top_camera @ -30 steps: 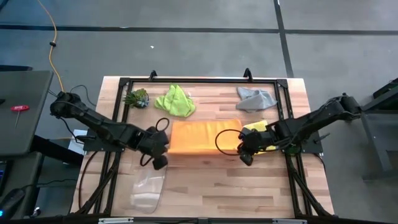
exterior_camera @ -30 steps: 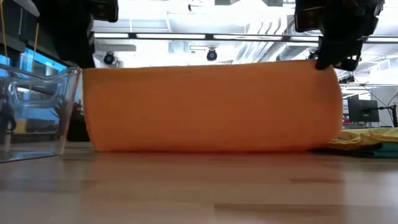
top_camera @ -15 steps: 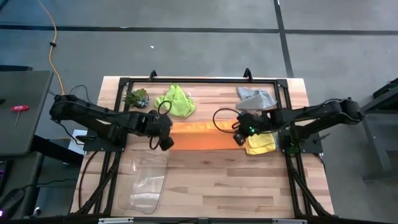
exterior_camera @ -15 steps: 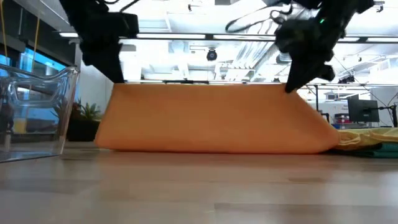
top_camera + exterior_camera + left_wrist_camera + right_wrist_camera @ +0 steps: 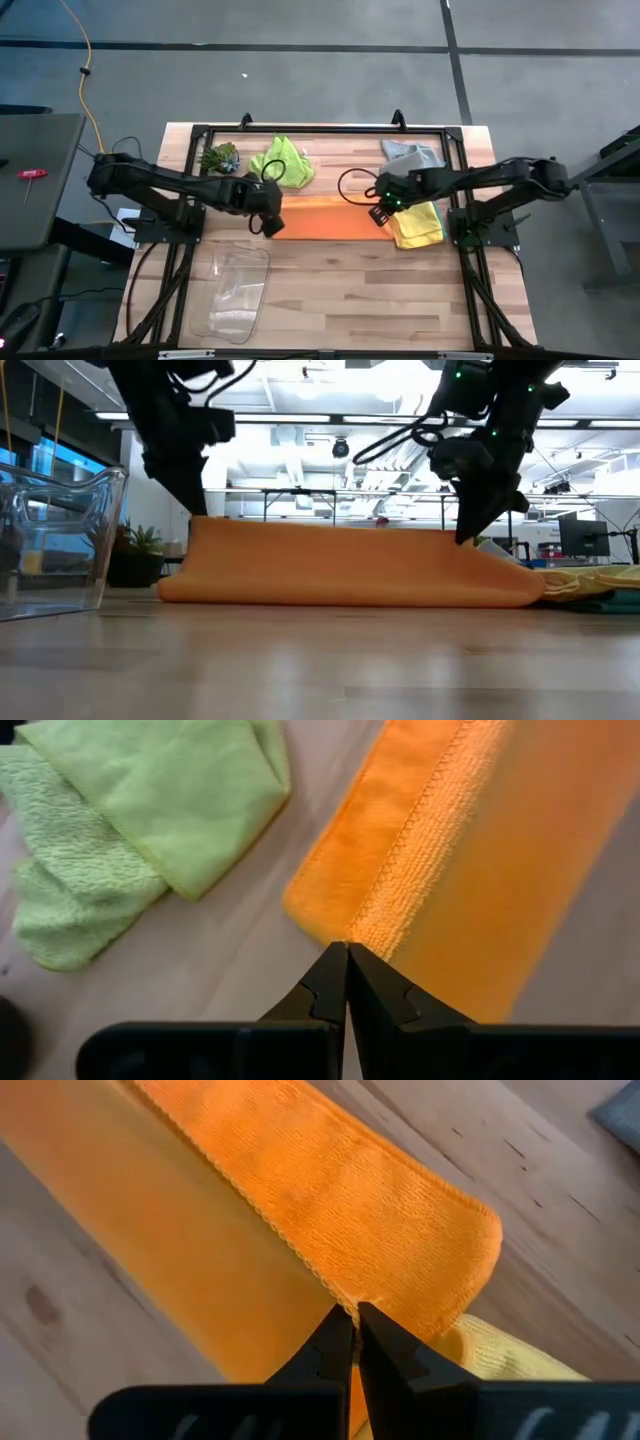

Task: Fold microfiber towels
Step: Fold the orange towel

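The orange towel (image 5: pixel 325 218) lies across the middle of the worktop (image 5: pixel 340 300) as a long strip, folded over on itself, its upper layer raised at both ends. The left hand (image 5: pixel 272 222) is pinched together on the stitched edge of the upper layer at the strip's left end; its wrist view shows the two fingertips (image 5: pixel 330 982) meeting right on the hem. The right hand (image 5: pixel 378 214) is clamped the same way on the hem at the right end, fingertips (image 5: pixel 345 1338) closed on the seam. From table height the fold reads as a low orange band with a rounded front edge, both arms coming down onto its top corners.

The yellow towel (image 5: pixel 418 224) lies just beside the right end, partly under the orange one and the right arm, so its outline is cut off. The lime green towel (image 5: pixel 283 161) sits crumpled behind the left end, near but apart from the orange strip. The grey towel (image 5: pixel 412 156) is bunched at the far right of the worktop. A teal towel can be made out from above as a thin strip along the yellow one's right edge; at table height it shows as a dark teal band under the yellow one.

A small plant (image 5: pixel 220 157) stands at the far left, and a clear bin (image 5: pixel 234 295) rests near the front left.
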`<state>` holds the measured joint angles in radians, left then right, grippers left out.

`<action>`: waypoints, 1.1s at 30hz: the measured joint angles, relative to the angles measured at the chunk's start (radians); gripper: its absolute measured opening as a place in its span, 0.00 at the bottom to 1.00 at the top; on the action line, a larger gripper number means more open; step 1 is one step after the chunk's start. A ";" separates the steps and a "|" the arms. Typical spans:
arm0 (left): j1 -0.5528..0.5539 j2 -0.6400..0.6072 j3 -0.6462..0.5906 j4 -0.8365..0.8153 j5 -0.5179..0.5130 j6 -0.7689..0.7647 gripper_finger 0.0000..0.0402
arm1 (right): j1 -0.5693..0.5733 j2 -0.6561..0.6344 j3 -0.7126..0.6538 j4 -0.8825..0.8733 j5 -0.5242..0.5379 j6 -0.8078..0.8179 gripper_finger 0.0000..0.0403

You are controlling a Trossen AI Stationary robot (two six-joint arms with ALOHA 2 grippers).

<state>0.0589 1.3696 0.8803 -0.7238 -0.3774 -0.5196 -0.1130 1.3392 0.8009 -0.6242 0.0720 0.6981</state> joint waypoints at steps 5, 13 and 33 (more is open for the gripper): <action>0.000 0.066 0.000 0.020 -0.038 0.000 0.00 | -0.001 0.024 0.000 0.006 0.033 0.009 0.00; 0.000 0.139 0.000 0.020 -0.035 0.000 0.00 | -0.001 0.031 0.000 0.017 0.055 0.009 0.00; 0.077 0.102 -0.001 -0.063 -0.116 0.092 0.18 | -0.001 0.031 0.122 -0.204 0.207 -0.009 0.54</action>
<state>0.1358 1.4712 0.8791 -0.7872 -0.4937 -0.4274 -0.1139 1.3701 0.9229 -0.8279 0.2786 0.6894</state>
